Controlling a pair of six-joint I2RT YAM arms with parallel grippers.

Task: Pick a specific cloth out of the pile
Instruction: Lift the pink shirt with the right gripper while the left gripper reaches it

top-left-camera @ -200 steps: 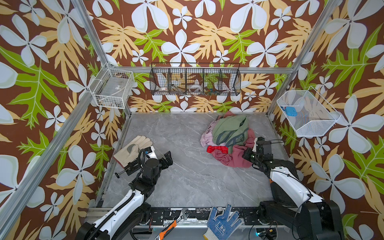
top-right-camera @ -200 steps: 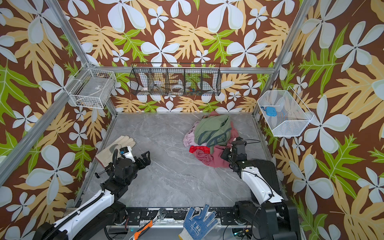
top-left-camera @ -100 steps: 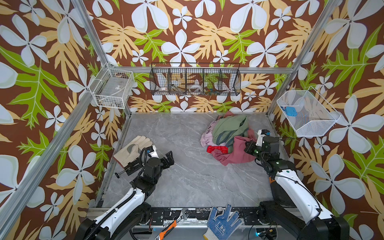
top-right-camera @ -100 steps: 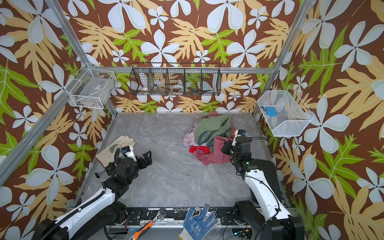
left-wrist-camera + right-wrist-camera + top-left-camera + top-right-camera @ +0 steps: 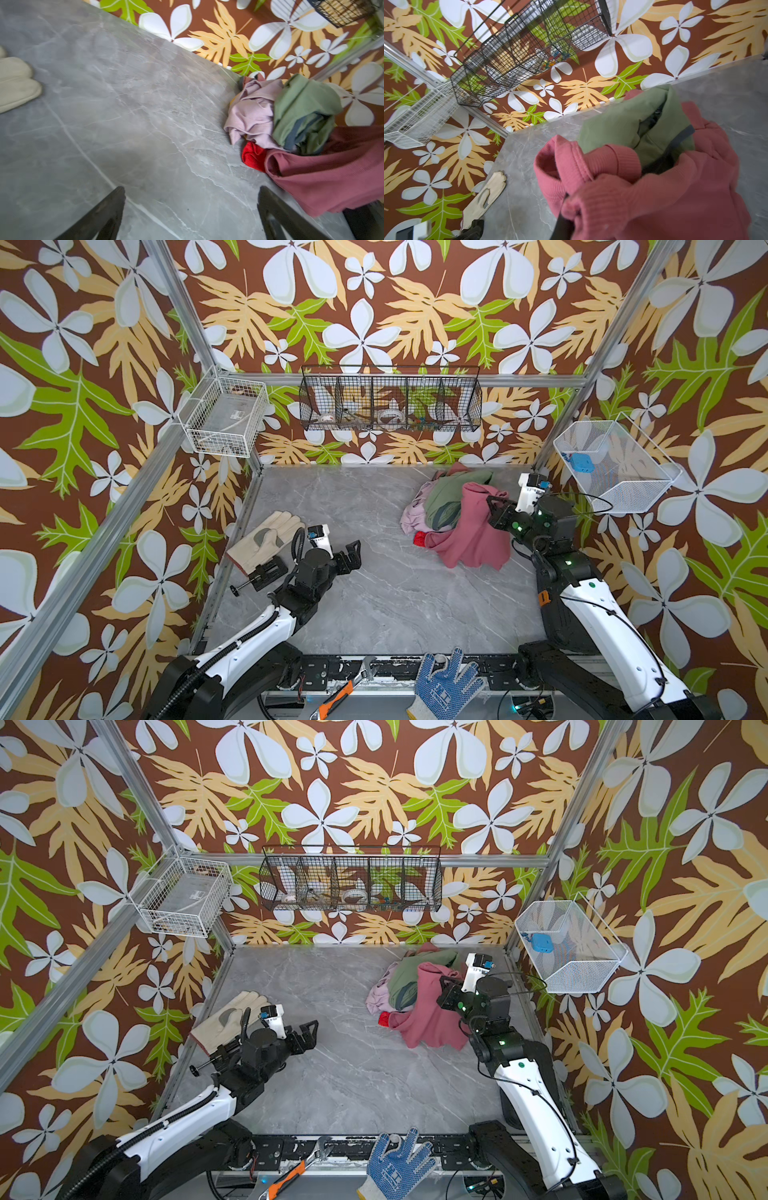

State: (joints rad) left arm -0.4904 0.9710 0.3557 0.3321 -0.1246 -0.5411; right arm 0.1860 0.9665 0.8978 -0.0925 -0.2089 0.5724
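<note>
Right gripper [image 5: 491,506] has risen since the earlier frame and hauled the cloth [image 5: 473,533] up with it. Its jaws are clamped tight on a bunched edge, so the dusty rose sheet hangs from it, hem trailing on the table [image 5: 374,597] right of centre. It leans on the pile [image 5: 440,508], over the green fabric [image 5: 618,124]. Lift likely meant to peel it free. Left gripper [image 5: 351,556] is spread wide and empty, moving near left by the glove [image 5: 266,537], out of the way.
</note>
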